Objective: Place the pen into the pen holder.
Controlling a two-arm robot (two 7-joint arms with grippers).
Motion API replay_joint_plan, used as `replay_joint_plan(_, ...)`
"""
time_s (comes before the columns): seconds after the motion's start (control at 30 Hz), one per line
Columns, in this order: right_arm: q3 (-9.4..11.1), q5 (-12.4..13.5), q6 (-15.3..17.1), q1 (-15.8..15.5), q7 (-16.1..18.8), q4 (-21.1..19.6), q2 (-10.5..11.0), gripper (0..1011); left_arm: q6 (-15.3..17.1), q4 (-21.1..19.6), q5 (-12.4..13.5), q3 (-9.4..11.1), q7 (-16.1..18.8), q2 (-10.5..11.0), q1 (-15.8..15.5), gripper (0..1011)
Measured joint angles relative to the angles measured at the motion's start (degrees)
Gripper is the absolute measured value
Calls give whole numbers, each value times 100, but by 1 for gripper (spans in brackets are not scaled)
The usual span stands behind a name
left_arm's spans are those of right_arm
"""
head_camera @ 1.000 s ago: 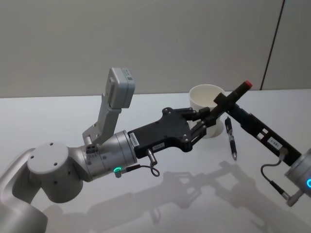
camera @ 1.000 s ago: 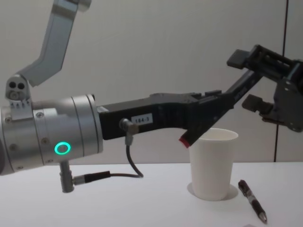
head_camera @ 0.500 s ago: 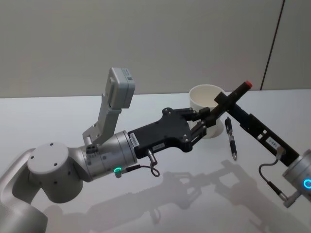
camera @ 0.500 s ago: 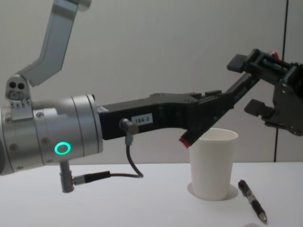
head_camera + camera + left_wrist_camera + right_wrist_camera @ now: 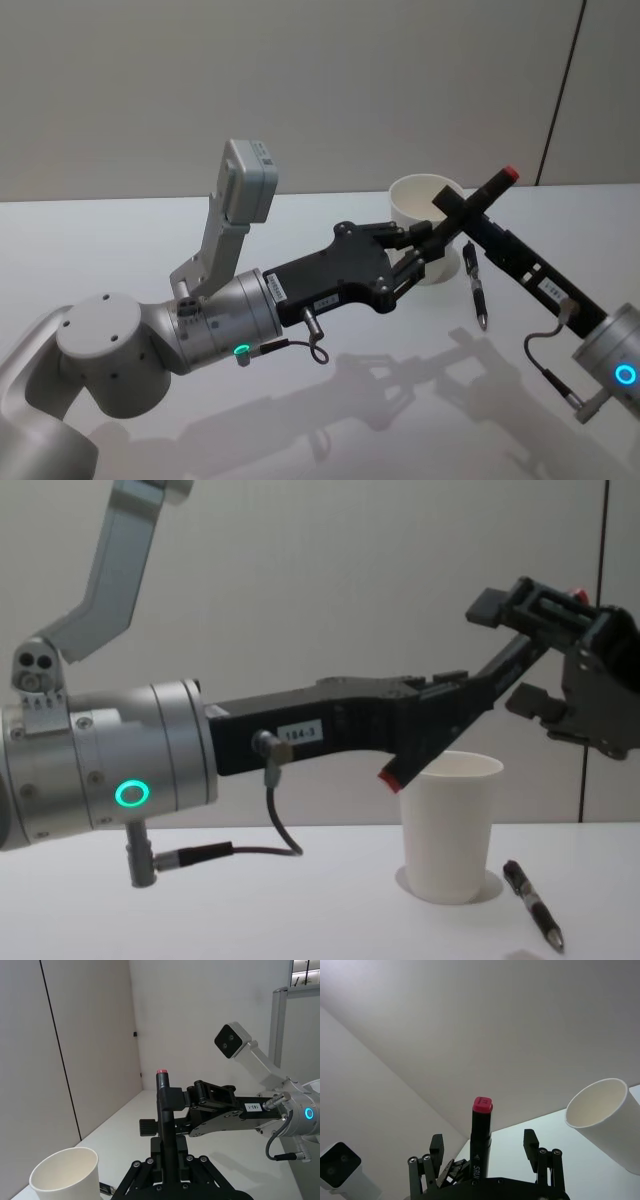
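- Black barrel, red at each end: the pen point(image 5: 488, 192), aloft at centre right of the head view, slanted from lower left up to upper right, well clear of the white bench point(image 5: 100, 245).
- Clamped on its lower half by the left gripper point(image 5: 430, 246), reaching in from the lower left of that view, jaws together on the barrel.
- Lower red end, in the chest view, just beside the left edge of the rim of the pen holder point(image 5: 450, 830), about level with it; over the mouth or just outside, cannot tell.
- Pen holder upright on the bench, right of centre in the chest view, mouth up (nothing visible inside from the head view).
- Right gripper point(image 5: 483, 1140) up around the pen's upper half, in from the lower right of the head view; fingers point(image 5: 530, 1139) spread wide, one to each side of the barrel, with clear gaps in the right wrist view, so gripping nothing.
- Probable reason for the slant: upper half held out to the right gripper. Probable reason for the straddling right gripper: a handover or a guide, hard to say which.
- Judged next: if a handover, close the right gripper on the upper half, then let go with the left; risk of toppling so light a paper cup with a knock on the rim.
- Thin click pen point(image 5: 474, 285) flat on the bench just right of the holder, no part of this job.
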Motion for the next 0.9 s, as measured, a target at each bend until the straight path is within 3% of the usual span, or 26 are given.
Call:
replay_joint_plan(0.7,-89,-3,-18,60,-82,0,6,1001,0,0,0,0,0,0,0,177)
replay_joint_plan(0.9,-100,5,-27,63,-102,-6,12,874,0,0,0,0,0,0,0,177)
